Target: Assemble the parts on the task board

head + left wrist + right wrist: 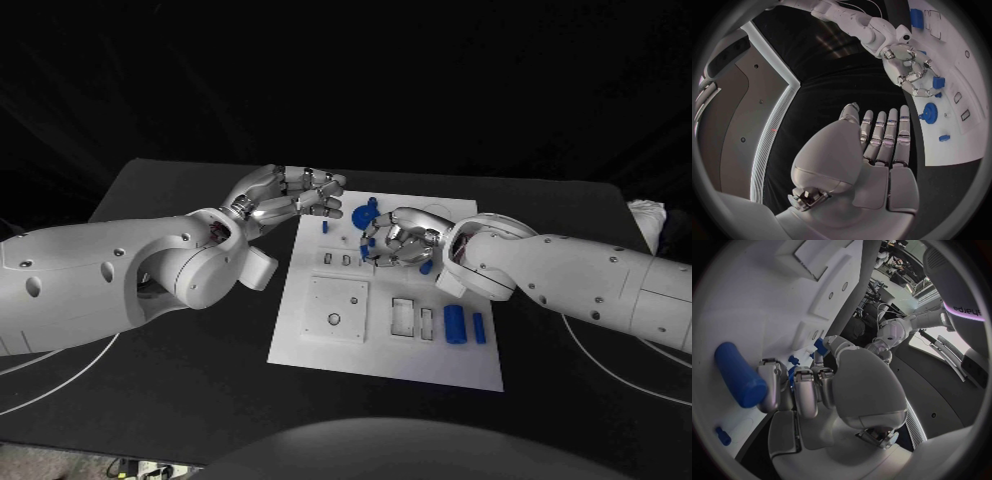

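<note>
The white task board lies in the middle of the black table. My right hand hangs low over its far half with fingers curled down; small blue parts show between the fingertips, and whether any is pinched is hidden. A blue cylinder lies right beside its outer finger, also seen from the head as the blue cylinder. A blue gear sits just past that hand. My left hand hovers by the board's far left corner, fingers stretched out and holding nothing.
Two blue cylinders lie on the board's near right part, next to rectangular slots. A raised square block sits near left. A small blue piece lies by the far left edge. Bare black table surrounds the board.
</note>
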Controlling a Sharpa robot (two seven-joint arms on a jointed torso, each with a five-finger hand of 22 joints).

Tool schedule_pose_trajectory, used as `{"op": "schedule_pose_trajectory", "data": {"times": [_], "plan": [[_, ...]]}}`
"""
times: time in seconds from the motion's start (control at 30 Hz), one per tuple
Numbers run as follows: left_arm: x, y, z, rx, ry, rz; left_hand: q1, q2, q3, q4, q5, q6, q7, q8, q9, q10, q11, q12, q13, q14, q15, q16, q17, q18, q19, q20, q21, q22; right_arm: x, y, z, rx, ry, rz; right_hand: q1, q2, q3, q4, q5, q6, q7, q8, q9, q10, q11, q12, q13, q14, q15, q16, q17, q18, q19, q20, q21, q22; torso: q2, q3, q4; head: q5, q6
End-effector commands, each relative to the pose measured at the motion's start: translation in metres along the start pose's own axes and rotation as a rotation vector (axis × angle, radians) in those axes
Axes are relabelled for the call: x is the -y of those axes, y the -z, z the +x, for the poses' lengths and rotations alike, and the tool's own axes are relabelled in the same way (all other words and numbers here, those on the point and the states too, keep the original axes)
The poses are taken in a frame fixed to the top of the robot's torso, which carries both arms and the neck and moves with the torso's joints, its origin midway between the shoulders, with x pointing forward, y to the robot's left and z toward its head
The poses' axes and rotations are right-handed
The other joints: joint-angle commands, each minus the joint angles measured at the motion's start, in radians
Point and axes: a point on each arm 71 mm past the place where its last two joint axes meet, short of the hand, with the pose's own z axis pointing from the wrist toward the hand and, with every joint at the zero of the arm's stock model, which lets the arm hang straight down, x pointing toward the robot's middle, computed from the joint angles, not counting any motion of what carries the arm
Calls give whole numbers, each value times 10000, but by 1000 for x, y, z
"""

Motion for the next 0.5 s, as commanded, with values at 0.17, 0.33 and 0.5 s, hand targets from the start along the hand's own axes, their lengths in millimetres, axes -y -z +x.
{"op": "schedule_pose_trajectory", "data": {"times": [0.17,0.33,0.5], "plan": [[1,-1,2,-104,68,72,-5,87,21,21,48,15,47,56,-13,-10,88,40,-12,-3,62,36,-16,-130,82,-8,-4,-2,3,-1,3,-418,241,252,-71,-23,27,-141,-13,107,4,-150,-81,1057,63,38,2633,1015,74,-4,2581,97,-167,21,-131,1888,0,-2,1,23,-22],[1,-1,2,-120,73,72,-16,91,11,22,43,18,52,67,-12,1,92,50,-12,-2,65,53,-19,-134,89,-10,3,1,4,-2,3,-472,286,366,-69,-21,42,-169,-44,117,7,-199,-112,1057,67,38,2633,996,77,-15,2565,104,-202,25,-159,1878,4,-3,-3,28,-35],[1,-1,3,-130,77,65,-16,91,11,22,43,18,52,67,-12,1,92,50,-12,-2,65,53,-19,-134,89,-10,3,1,4,-3,4,-512,311,427,-61,-13,68,-214,-81,146,9,-264,-156,1057,71,38,2633,972,83,-29,2546,114,-247,32,-197,1865,1,-1,0,35,-47]]}}
